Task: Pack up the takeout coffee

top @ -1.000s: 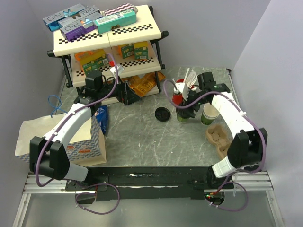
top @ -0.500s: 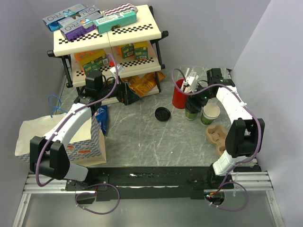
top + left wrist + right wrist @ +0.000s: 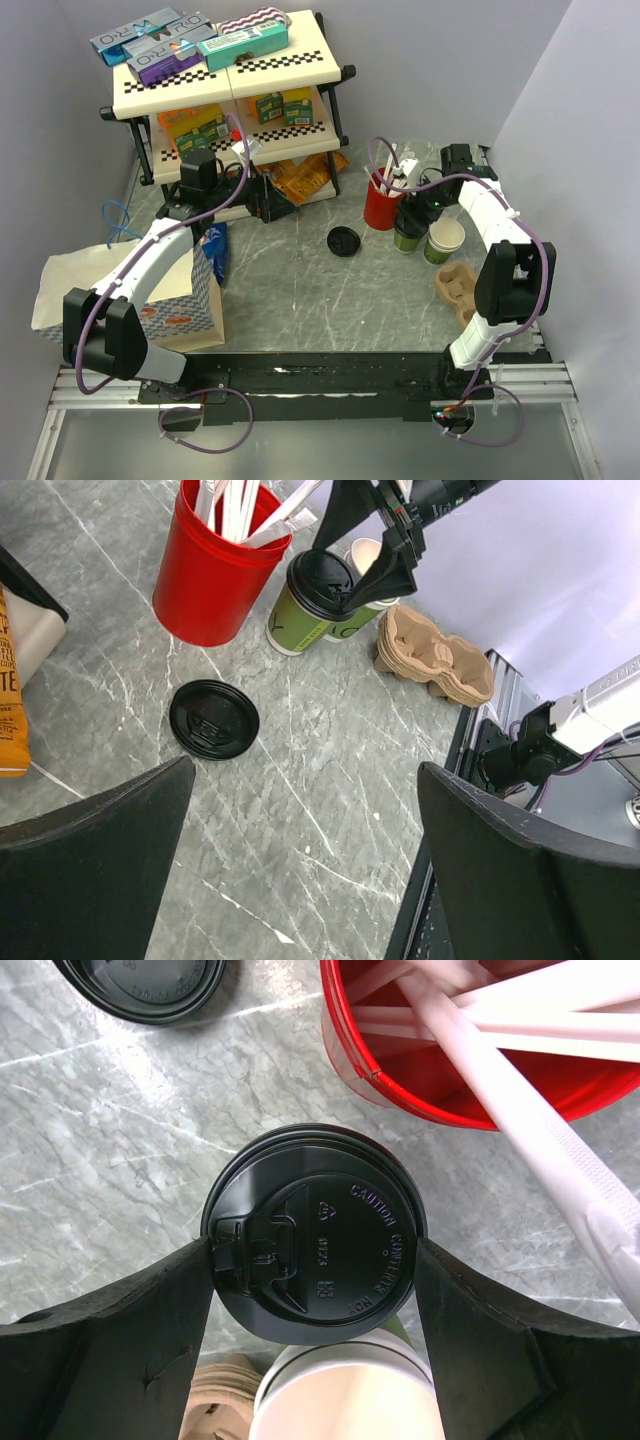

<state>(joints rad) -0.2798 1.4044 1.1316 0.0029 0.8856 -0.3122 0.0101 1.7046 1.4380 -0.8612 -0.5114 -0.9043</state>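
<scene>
Two white robot arms with black joints rise from the near table edge. The left arm (image 3: pixel 150 255) leans forward and away from its base, then bends at the wrist so the left gripper (image 3: pixel 272 203) points right, well above the table. Its two black fingers (image 3: pixel 90 880) are spread wide with nothing between them. The right arm (image 3: pixel 495 225) stands tall at its shoulder, reaches toward the far right corner, then folds back at the wrist, aiming the right gripper (image 3: pixel 410 218) leftward and down. Its fingers (image 3: pixel 110 1360) press on opposite sides of the takeout coffee (image 3: pixel 315 1235), gripping it at the lid.
</scene>
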